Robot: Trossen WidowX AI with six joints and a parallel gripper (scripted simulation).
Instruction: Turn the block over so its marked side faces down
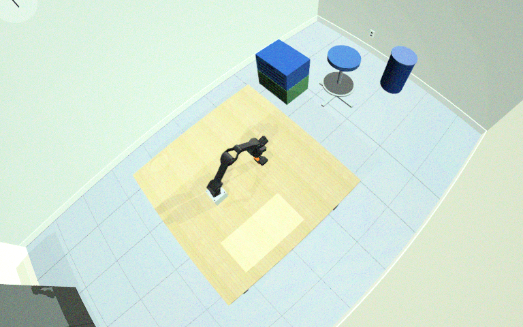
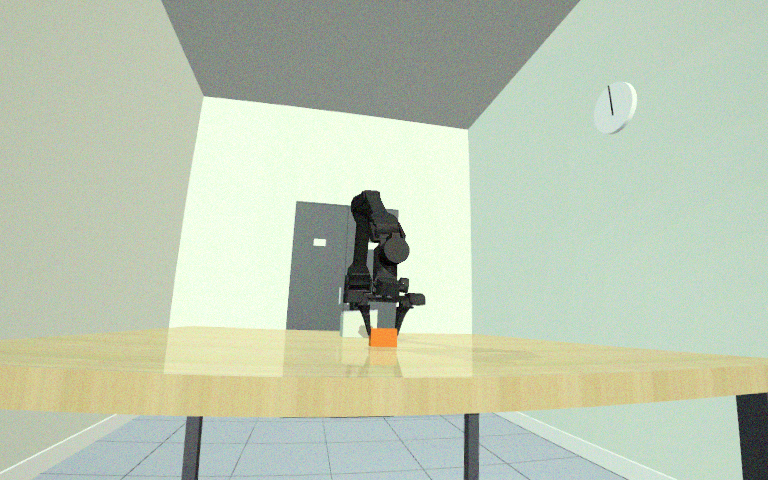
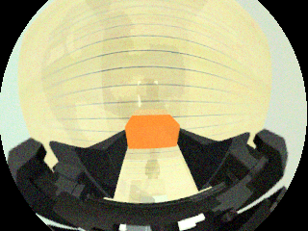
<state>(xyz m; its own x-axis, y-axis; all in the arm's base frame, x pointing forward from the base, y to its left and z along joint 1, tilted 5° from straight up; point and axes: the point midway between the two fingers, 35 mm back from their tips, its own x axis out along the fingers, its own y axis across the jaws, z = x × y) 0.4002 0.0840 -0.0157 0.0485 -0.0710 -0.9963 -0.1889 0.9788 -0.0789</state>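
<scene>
An orange block (image 1: 256, 158) (image 2: 383, 337) (image 3: 152, 131) rests on the wooden table (image 1: 308, 154) (image 2: 226, 362) (image 3: 161, 58) near its middle. My gripper (image 1: 259, 159) (image 2: 383, 328) (image 3: 152, 131) points straight down over it, with one black finger pressed against each side of the block. The block still sits on the table top. I cannot see any mark on the faces that show.
A paler rectangle (image 1: 262, 231) is set into the table top nearer the front edge. Off the table, on the floor, stand a blue and green crate stack (image 1: 282, 71), a round blue stool (image 1: 343, 57) and a blue cylinder (image 1: 398, 69).
</scene>
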